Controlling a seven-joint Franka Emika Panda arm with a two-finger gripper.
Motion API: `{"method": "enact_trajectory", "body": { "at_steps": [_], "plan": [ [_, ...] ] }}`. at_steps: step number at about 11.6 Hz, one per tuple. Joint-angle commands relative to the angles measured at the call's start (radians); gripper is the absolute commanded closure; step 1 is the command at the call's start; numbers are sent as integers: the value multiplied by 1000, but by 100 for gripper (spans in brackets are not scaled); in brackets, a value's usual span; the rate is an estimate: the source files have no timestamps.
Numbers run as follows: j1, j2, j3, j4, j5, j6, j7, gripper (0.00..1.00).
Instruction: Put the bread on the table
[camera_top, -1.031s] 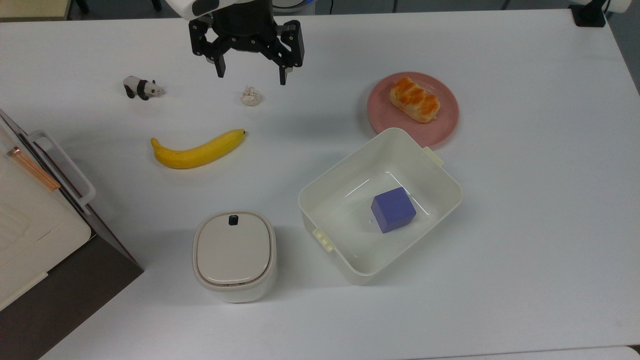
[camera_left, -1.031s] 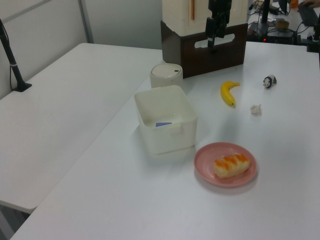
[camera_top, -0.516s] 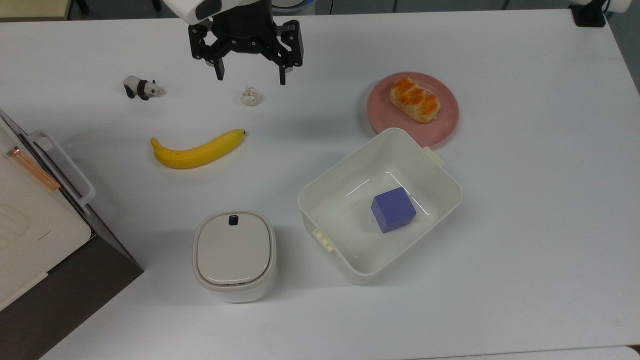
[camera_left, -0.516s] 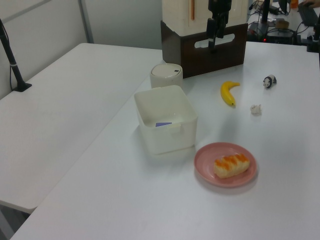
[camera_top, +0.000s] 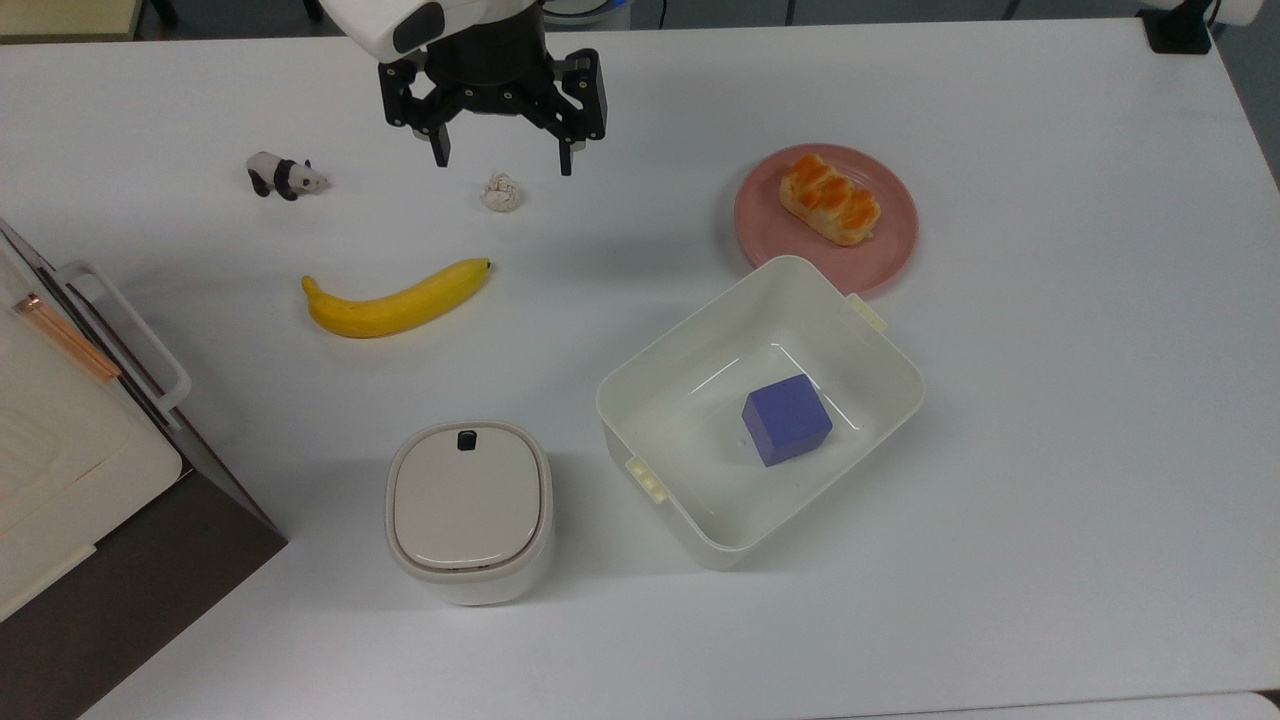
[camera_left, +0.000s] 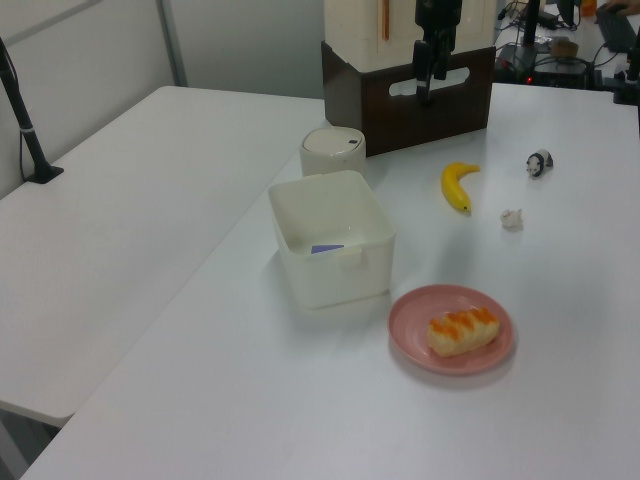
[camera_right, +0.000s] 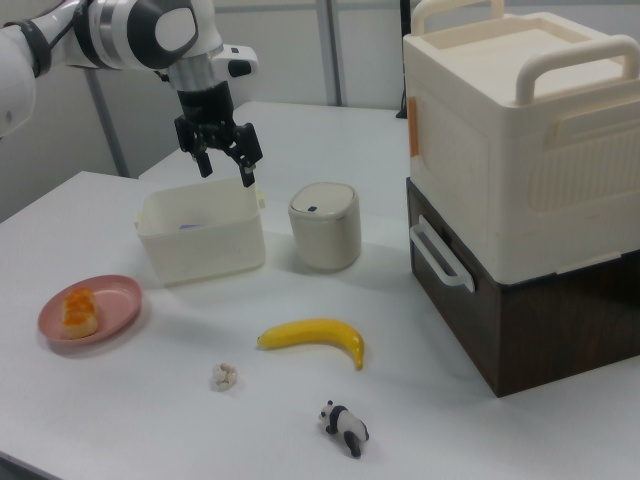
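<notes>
- On the round pink plate (camera_top: 895, 245), well apart from the pincer (camera_top: 502, 160) toward the top view's right, the bread (camera_top: 829, 198) is lying: one small oblong braided bun, golden-orange and glazed on top, paler at its sides.
- The plate is sitting on the white table (camera_top: 1050, 400), its near rim partly hidden in the top view behind the white bin (camera_top: 640, 385).
- The pincer is hanging above the table with its two black fingers spread wide and gripping nothing.
- Just below the pincer in the top view, one small off-white wrinkly ball (camera_top: 501, 192) is lying on the table.
- Further out from the pincer are lying one yellow banana (camera_top: 395, 301) and one toy panda (camera_top: 284, 176), and one lidded cream container (camera_top: 468, 510) is standing.
- One blue block (camera_top: 786, 419) is sitting inside the bin; in the left view the bin's wall is hiding most of it.
- A large cream and brown box (camera_right: 520, 190) is being cut off at the top view's left edge.
</notes>
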Motion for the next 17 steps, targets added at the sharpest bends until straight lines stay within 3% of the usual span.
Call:
{"method": "enact_trajectory", "body": {
  "at_steps": [1, 5, 8, 11, 13, 15, 17],
  "plan": [
    [2, 2, -9, 15, 31, -17, -28, 0],
    [13, 1, 5, -2, 3, -32, -117, 0],
    [95, -1, 16, -59, -52, -100, -246, 0],
    [163, -44, 112, -198, -106, -107, -241, 0],
    [249, -94, 117, -307, -106, -92, -229, 0],
    [298, -153, 117, -440, -101, 15, -188, 0],
    [329, -151, 115, -519, -100, 142, -104, 0]
  ]
}}
